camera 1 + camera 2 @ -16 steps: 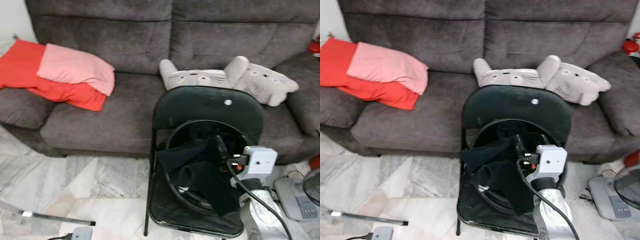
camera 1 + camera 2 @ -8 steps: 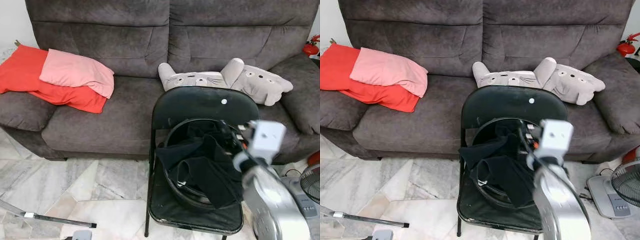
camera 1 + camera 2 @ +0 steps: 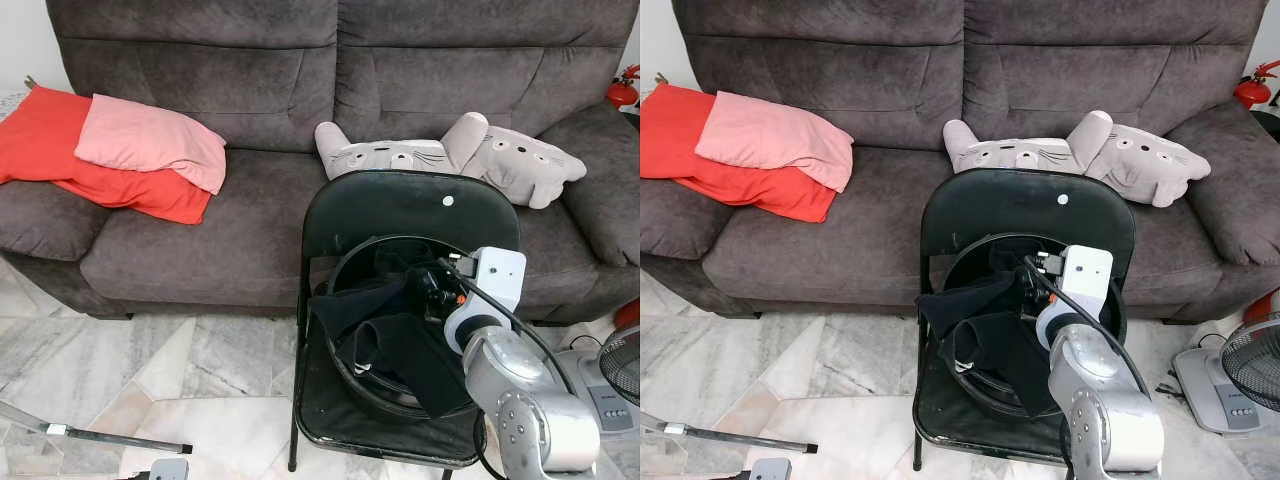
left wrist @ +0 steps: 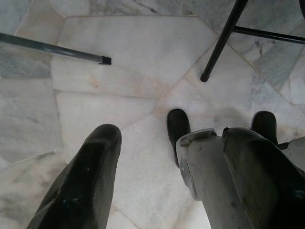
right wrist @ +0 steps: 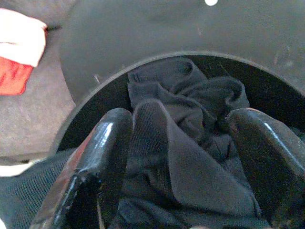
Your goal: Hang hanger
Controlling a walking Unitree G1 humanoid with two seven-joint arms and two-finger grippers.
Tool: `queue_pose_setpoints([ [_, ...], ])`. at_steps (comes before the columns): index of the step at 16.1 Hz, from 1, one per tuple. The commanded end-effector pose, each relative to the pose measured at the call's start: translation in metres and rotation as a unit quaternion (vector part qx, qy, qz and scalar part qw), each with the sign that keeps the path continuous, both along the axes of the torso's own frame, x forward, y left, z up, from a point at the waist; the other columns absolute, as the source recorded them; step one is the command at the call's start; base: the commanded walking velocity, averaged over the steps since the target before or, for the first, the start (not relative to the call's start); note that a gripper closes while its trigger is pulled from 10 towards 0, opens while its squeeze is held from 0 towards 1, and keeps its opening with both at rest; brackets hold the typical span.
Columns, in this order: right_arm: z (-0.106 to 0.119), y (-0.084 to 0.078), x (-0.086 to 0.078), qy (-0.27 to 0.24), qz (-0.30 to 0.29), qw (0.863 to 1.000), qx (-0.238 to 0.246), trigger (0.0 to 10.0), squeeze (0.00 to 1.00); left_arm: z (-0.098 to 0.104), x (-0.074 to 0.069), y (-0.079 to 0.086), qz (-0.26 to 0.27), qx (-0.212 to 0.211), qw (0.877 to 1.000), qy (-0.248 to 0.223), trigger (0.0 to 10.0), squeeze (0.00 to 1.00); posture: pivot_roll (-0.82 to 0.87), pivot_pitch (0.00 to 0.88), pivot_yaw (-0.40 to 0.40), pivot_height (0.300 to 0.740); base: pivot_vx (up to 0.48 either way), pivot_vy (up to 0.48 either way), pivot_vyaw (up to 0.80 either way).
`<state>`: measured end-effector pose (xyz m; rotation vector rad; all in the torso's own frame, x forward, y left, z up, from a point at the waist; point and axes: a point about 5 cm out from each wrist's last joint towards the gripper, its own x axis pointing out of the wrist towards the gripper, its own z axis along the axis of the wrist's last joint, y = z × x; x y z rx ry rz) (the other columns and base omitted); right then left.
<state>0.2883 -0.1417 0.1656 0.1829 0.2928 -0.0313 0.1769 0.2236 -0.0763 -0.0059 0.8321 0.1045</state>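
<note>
A black folding chair [image 3: 410, 205] stands in front of a grey sofa. On its seat is a round black basket [image 3: 345, 275] holding crumpled black clothes [image 3: 420, 355]. My right gripper [image 3: 428, 290] reaches into the basket from the right, its white wrist camera just above the rim. In the right wrist view the gripper [image 5: 181, 124] is open, and a fold of black cloth [image 5: 162, 143] rises between its fingers [image 5: 112, 138] without being pinched. My left gripper [image 4: 169, 136] hangs open over the marble floor.
The sofa [image 3: 250, 90] carries a red and pink pillow pile [image 3: 120, 150] at the left and a grey plush toy [image 3: 450, 155] behind the chair. A fan [image 3: 625, 365] stands at the right. A thin metal leg [image 3: 100, 437] lies on the floor [image 3: 200, 400] at the lower left.
My right arm was raised and blurred half a second ago. It has come back down, with the gripper deeper among the black clothes. The camera has shifted slightly.
</note>
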Motion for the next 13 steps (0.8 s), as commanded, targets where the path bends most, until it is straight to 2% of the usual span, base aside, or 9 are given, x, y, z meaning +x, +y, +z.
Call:
queue_pose_setpoints([
  [1,-0.007,0.0,-0.003,0.025,-0.002,1.0,0.008,10.0,0.0,-0.009,-0.017,0.0,0.007,-0.007,0.999,0.032,10.0,0.0,-0.19,0.19,-0.013,0.74,0.0,0.0,0.0],
  [6,-0.018,-0.004,-0.005,0.055,-0.009,0.998,0.013,10.0,0.0,-0.011,-0.019,-0.003,0.002,-0.007,0.999,0.042,10.0,0.0,-0.2,0.189,-0.014,0.74,0.0,0.0,0.0],
  [13,-0.025,-0.006,0.008,0.065,0.001,0.998,0.017,10.0,0.0,-0.012,-0.024,-0.003,0.0,-0.006,0.999,0.049,10.0,0.0,-0.18,0.193,-0.015,0.74,0.0,0.0,0.0],
])
